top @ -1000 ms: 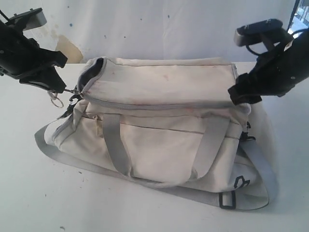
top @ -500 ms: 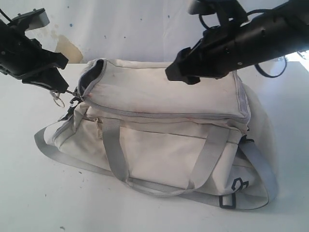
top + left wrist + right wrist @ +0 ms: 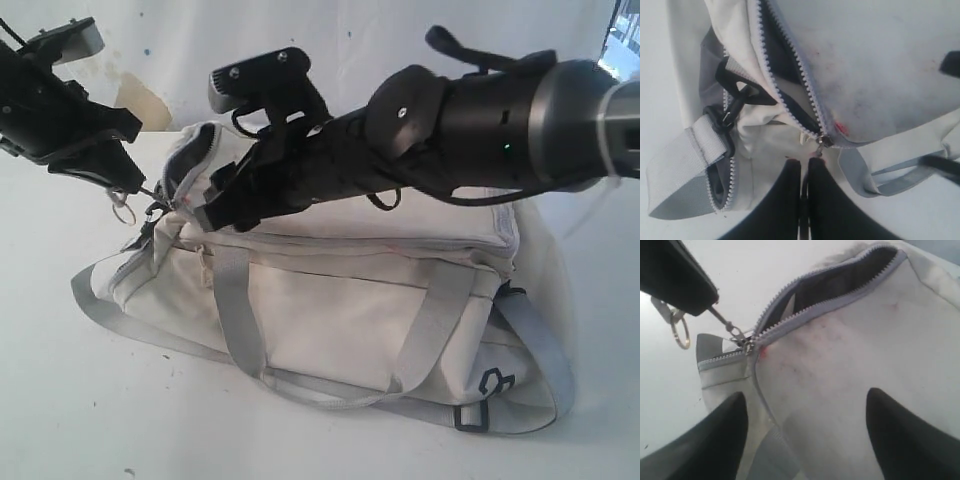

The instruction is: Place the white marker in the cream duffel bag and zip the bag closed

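Left gripper (image 3: 805,165) is pinched on zip pull (image 3: 720,319); right gripper (image 3: 805,402) is spread over bag (image 3: 350,310); marker unseen. Zipping in hand: bag to be steadied, pull drawn along open stretch.

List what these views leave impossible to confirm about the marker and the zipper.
- white marker: in no view; the cream duffel bag's opening shows only darkness in both wrist views, so inside or not cannot be told.
- Bag's top and far zipper run: exterior view, covered by the right arm.
- zipper pull's end: left wrist view, hidden between the left gripper's fingers.
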